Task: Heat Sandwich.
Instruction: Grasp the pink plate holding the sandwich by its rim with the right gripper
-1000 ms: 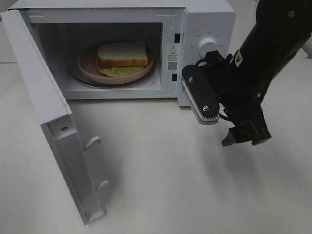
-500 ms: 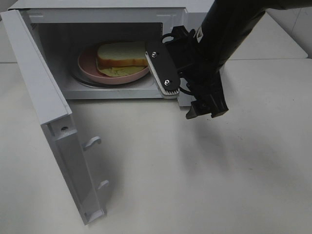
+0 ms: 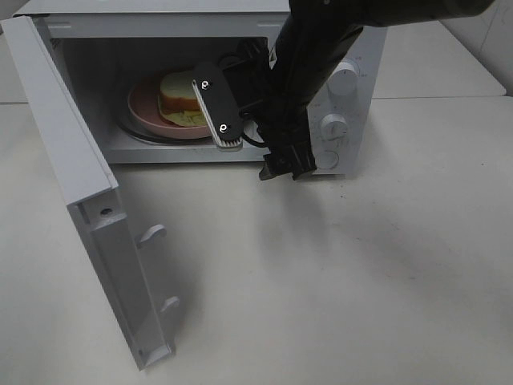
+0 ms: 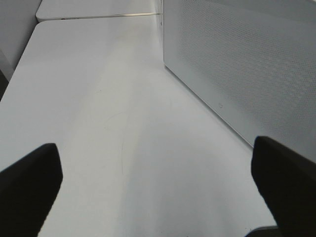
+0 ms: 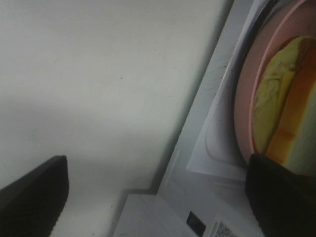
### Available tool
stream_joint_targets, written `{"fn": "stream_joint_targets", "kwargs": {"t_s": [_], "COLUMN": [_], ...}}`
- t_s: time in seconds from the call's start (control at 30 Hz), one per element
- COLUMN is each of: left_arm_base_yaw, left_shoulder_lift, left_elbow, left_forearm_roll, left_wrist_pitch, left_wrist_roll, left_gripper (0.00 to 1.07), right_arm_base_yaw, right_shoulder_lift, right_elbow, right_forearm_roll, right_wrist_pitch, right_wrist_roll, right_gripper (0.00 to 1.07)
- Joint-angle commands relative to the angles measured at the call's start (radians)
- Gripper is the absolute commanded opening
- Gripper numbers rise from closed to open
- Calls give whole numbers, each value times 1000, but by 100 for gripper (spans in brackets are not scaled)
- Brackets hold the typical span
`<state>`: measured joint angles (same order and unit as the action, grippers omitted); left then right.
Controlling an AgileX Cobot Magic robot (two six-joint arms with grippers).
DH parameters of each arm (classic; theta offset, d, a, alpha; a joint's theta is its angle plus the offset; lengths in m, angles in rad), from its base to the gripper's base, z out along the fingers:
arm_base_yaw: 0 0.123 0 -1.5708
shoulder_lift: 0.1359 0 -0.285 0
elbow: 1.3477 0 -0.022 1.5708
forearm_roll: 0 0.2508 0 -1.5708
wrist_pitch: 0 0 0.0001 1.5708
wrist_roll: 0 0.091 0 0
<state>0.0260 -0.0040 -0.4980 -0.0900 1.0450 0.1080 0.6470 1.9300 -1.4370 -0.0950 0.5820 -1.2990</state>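
Both empty and spread wide, the right gripper hangs at the microwave mouth, the left gripper outside it; the sandwich sits inside, so reaching further in toward the plate seems next.

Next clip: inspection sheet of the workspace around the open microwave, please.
Surface: white table, faint scuffs only.
Job's things: sandwich on a pink plate inside the microwave; door swung wide open.
Clutter: nothing seen.
Grippers: right gripper open at the microwave's mouth, holding nothing; left gripper open over the table, holding nothing.
Cables: short black wire at the right gripper's base.
Surroundings: second white tabletop behind.
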Motion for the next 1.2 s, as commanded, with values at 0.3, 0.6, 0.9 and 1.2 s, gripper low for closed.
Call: {"fn": "stream_joint_targets", "kwargs": {"t_s": [0.3,0.6,0.9,1.2], "left_arm_base_yaw": [2,2,2,2], "left_shoulder_lift": [-27,-27,-27,-27], "left_elbow": [2,2,2,2], "left_forearm_roll": [-5,-5,-5,-4], "left_wrist_pitch": [-16,-16,-16,-16], "left_wrist_roll": [-3,-3,-3,-3], "left_gripper": [100,100,100,100], "right_arm_base_yaw": [4,4,4,-19], "right_shoulder_lift": [167,304,419,496], "right_elbow": [-179,-335,-458,-552], "right_forearm_roll": [1,14,28,28], "right_wrist_pitch": [-24,-16,13,18], "right_wrist_roll": [22,48,48,61], "right_gripper": [90,88,87,86]}}
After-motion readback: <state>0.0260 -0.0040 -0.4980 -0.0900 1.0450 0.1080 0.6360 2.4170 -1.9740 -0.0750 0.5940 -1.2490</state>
